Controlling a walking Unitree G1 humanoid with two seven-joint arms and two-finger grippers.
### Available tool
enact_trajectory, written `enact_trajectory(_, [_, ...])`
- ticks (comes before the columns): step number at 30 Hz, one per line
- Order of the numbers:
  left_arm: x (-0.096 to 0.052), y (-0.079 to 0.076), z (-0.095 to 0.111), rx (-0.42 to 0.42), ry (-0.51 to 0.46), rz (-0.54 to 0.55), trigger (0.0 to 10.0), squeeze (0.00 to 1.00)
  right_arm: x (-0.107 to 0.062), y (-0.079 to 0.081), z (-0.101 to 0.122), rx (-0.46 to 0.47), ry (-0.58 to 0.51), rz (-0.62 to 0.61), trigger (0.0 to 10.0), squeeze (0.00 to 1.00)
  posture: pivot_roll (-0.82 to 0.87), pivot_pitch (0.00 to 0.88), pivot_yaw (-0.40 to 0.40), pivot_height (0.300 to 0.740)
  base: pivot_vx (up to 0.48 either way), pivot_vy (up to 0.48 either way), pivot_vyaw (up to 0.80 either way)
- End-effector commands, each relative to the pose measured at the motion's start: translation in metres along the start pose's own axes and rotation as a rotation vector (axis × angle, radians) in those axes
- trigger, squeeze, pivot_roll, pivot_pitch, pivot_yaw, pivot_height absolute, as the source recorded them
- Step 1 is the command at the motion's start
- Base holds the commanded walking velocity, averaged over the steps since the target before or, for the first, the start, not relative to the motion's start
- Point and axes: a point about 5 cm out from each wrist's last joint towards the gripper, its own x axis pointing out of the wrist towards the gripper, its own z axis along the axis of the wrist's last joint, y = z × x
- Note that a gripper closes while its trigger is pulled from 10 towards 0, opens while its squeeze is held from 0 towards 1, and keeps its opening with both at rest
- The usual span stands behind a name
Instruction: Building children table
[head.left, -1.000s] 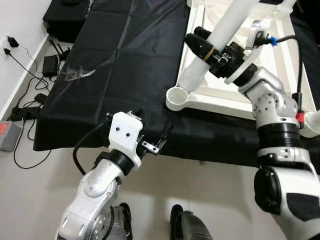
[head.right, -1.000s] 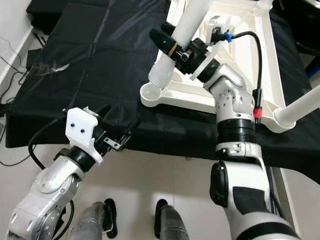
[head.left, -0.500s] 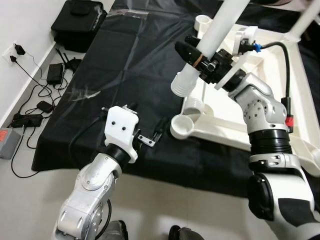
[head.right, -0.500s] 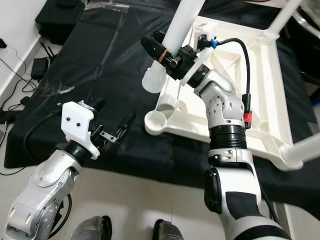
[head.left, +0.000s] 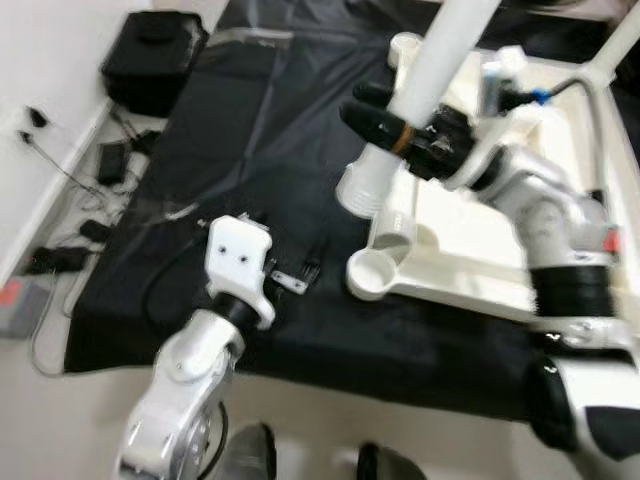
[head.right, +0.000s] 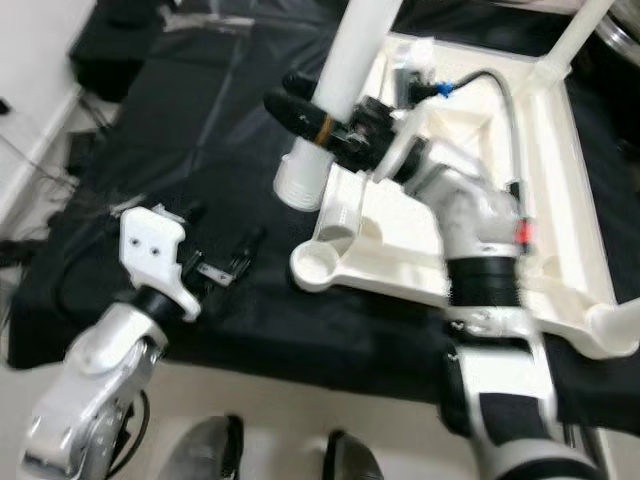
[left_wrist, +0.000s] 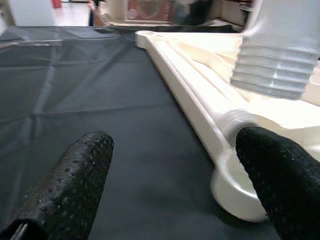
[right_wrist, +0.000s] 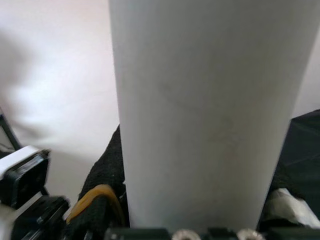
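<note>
A white tabletop (head.left: 470, 235) lies upside down on a black cloth (head.left: 270, 120). Its near corner has a round socket (head.left: 375, 272). My right gripper (head.left: 385, 120) is shut on a white table leg (head.left: 445, 50), which slants up out of view. The leg's threaded end (head.left: 362, 185) hangs above the cloth, up and to the left of the socket. In the right wrist view the leg (right_wrist: 200, 110) sits between the black fingers (right_wrist: 102, 192). My left gripper (head.left: 295, 272) is open and low over the cloth, just left of the socket (left_wrist: 235, 192).
Another white leg (head.left: 622, 40) stands at the tabletop's far right corner. A clear plastic bag (head.left: 170, 210) lies on the cloth's left side. On the floor to the left are a black bag (head.left: 150, 60), cables and adapters (head.left: 100, 160) and a grey box (head.left: 15, 305).
The camera has moved and the picture is blurred. The leg's threaded end still hangs near the corner socket, at about the same height. The left gripper stays open.
</note>
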Motion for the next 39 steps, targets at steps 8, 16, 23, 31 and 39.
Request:
enact_trajectory(8, [-0.036,-0.019,-0.031,-0.051,0.187,-0.192,10.0,0.00,-0.003,-0.004,-0.006,-0.036,0.052,0.057,10.0,0.00,0.20,0.280,-0.072,0.740,0.000,0.000,0.00])
enact_trajectory(16, [-0.060,-0.023,-0.036,-0.065,0.245,-0.223,10.0,0.00,0.027,-0.017,-0.016,-0.051,0.055,-0.044,10.0,0.00,0.21,0.321,-0.080,0.740,0.000,0.000,0.07])
enact_trajectory(23, [-0.059,-0.025,-0.033,-0.059,0.232,-0.202,10.0,0.00,0.033,-0.018,-0.019,-0.060,0.050,-0.061,10.0,0.00,0.21,0.337,-0.081,0.740,0.000,0.000,0.77])
enact_trajectory(31, [-0.061,-0.026,-0.030,-0.073,0.227,-0.199,10.0,0.00,0.011,-0.014,-0.009,-0.008,0.039,0.073,10.0,0.00,0.20,0.358,-0.081,0.740,0.000,0.000,0.00])
enact_trajectory(39, [-0.068,-0.028,-0.031,-0.095,0.249,-0.217,10.0,0.00,-0.022,-0.014,-0.002,-0.067,0.037,0.124,10.0,0.00,0.23,0.353,-0.070,0.740,0.000,0.000,0.00])
